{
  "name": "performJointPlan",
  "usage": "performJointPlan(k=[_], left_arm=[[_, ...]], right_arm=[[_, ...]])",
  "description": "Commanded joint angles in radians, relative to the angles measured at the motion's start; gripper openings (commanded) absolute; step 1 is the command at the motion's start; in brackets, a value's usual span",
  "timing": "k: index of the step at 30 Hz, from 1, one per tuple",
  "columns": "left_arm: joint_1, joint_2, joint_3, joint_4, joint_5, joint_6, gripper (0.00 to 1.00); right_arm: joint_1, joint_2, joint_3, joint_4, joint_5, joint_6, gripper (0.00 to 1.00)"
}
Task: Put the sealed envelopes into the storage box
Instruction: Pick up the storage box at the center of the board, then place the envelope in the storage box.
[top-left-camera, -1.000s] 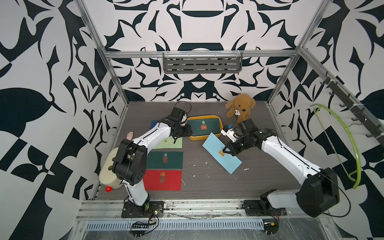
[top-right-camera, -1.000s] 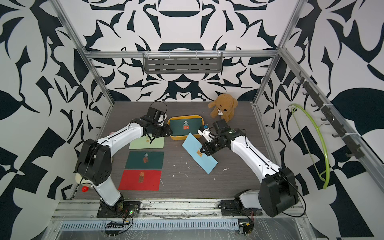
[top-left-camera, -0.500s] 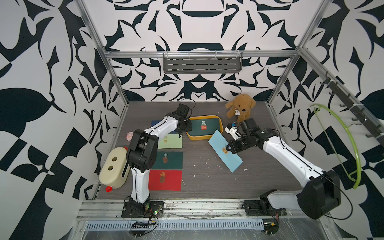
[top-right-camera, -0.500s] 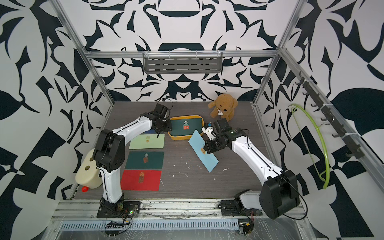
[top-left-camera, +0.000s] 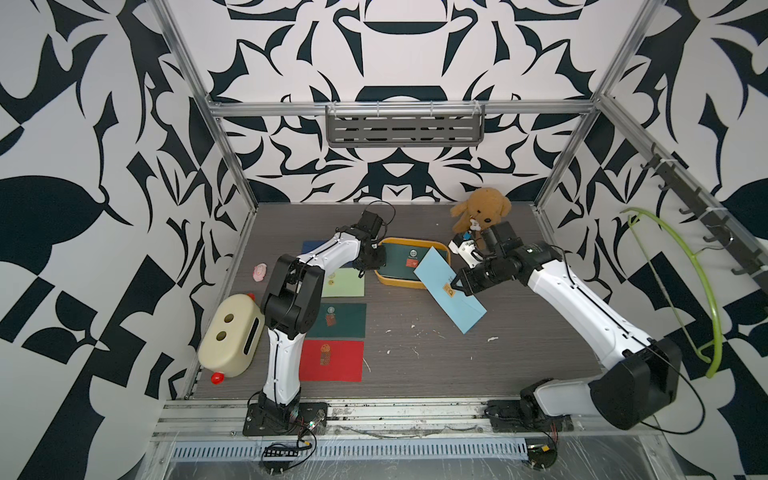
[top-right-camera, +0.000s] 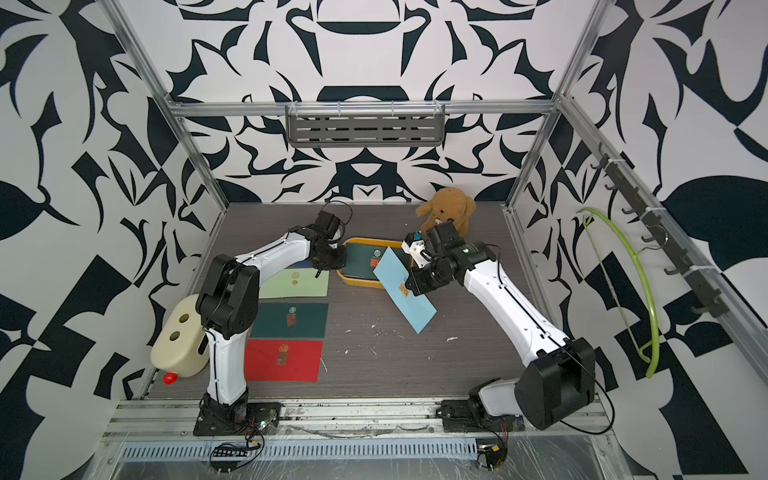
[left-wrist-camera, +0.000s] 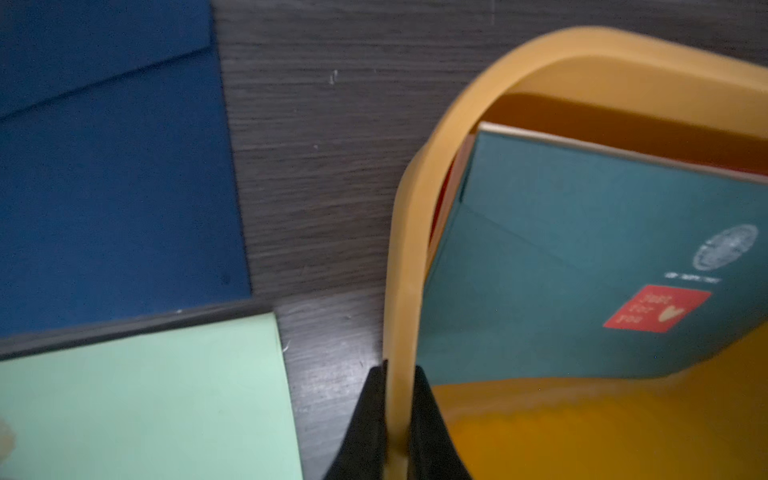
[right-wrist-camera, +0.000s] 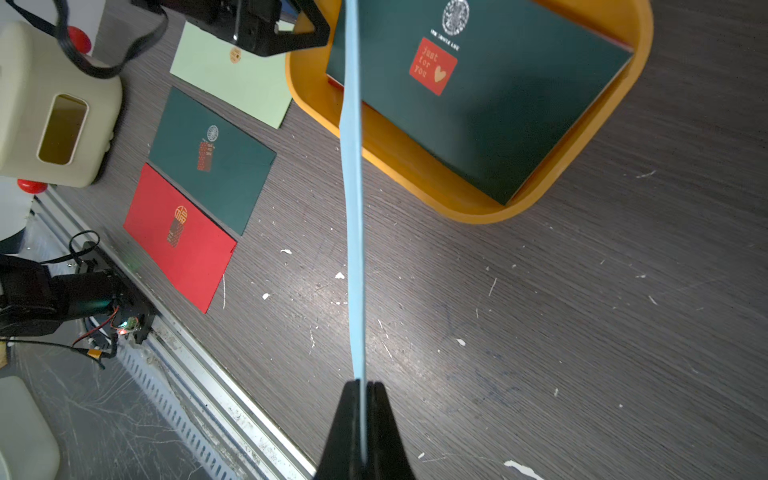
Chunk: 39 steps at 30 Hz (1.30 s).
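The mustard storage box (top-left-camera: 399, 281) (left-wrist-camera: 405, 270) sits mid-table with a dark green envelope (top-left-camera: 399, 259) (right-wrist-camera: 498, 108) on top inside it. My left gripper (top-left-camera: 376, 259) (left-wrist-camera: 399, 368) is shut on the box's left rim. My right gripper (top-left-camera: 459, 286) (right-wrist-camera: 362, 384) is shut on a light blue envelope (top-left-camera: 451, 297) (right-wrist-camera: 353, 208), held tilted with its upper corner over the box's right end. Light green (top-left-camera: 345, 282), dark green (top-left-camera: 338, 320) and red (top-left-camera: 332, 360) envelopes lie flat in a column on the left. A navy envelope (left-wrist-camera: 104, 166) lies behind them.
A brown teddy bear (top-left-camera: 480, 212) sits at the back, just behind the right wrist. A cream holed container (top-left-camera: 230, 334) stands at the left edge, with a small pink object (top-left-camera: 260, 272) behind it. A green hanger (top-left-camera: 681, 291) hangs on the right wall.
The left gripper has closed onto the box's rim and its arm has swung upright. The right arm has carried the light blue envelope closer, so that it overlaps the box.
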Motion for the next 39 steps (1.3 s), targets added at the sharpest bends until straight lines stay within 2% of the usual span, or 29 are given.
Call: performJointPlan(k=[1,6,14,30,33,39], left_arm=[[-0.039,-0.052,-0.034,-0.072,0.047,0.124,0.08],[-0.103,-0.103,-0.075,-0.087,0.087,0.263,0.06],[-0.118,-0.172,-0.165,-0.003,0.269,0.337,0.05],[-0.120,-0.205,-0.197,0.000,0.298,0.374,0.05],[-0.121,-0.208,-0.204,-0.002,0.314,0.383,0.04],[-0.120,-0.221,-0.214,0.021,0.318,0.366,0.04]], right_arm=[[0.002,0.014,0.100,-0.114,-0.021,-0.072,0.00],[0.002,0.060,0.157,-0.175,-0.046,-0.109,0.00],[0.001,0.135,0.127,-0.171,-0.069,-0.191,0.00],[-0.024,0.305,0.098,-0.072,-0.125,-0.243,0.00],[-0.028,0.315,0.087,-0.054,-0.103,-0.254,0.00],[-0.035,0.333,0.076,-0.037,-0.154,-0.264,0.00]])
